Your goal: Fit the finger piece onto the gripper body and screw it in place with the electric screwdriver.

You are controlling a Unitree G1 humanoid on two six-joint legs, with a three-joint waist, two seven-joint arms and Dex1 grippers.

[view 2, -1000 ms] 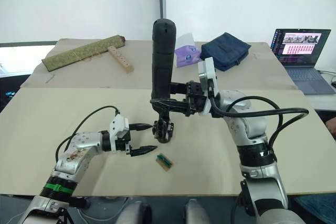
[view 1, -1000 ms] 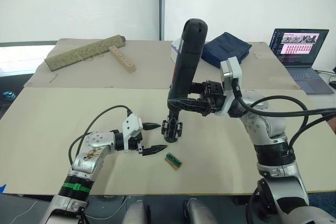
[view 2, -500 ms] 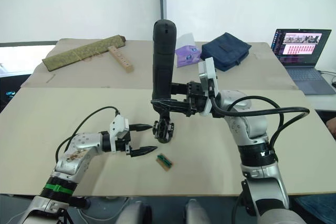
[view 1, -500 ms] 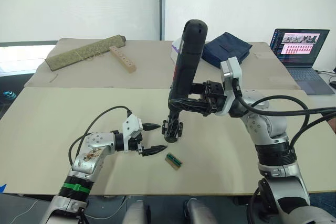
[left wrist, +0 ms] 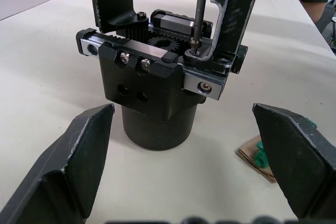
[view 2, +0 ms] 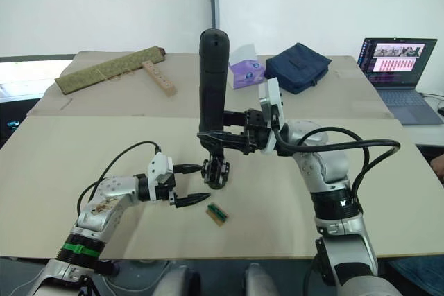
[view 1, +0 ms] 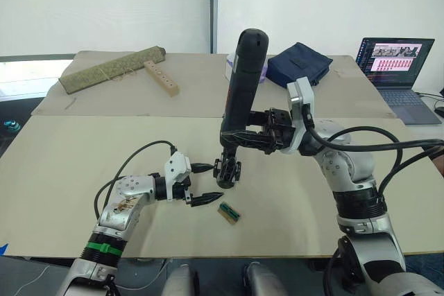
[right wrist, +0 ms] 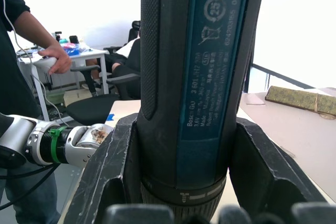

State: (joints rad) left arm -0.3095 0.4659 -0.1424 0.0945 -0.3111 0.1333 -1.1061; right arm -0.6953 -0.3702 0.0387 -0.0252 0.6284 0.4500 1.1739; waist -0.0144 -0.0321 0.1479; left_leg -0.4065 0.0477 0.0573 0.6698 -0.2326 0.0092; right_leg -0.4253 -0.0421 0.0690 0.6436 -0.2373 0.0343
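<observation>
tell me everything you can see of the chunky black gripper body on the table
The gripper body is a chunky black block on a round black base, standing upright on the beige table. Its top carries a silver rail with screws, a black gear and a black finger rising from it. The black electric screwdriver, held upright by the right gripper, has its thin metal bit down on the top. The open left gripper flanks the body without touching.

Bright, even daylight, soft shadows, blurred background in wrist views

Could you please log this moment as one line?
right gripper: shut on electric screwdriver | bit on gripper body | left gripper: open, beside
</observation>
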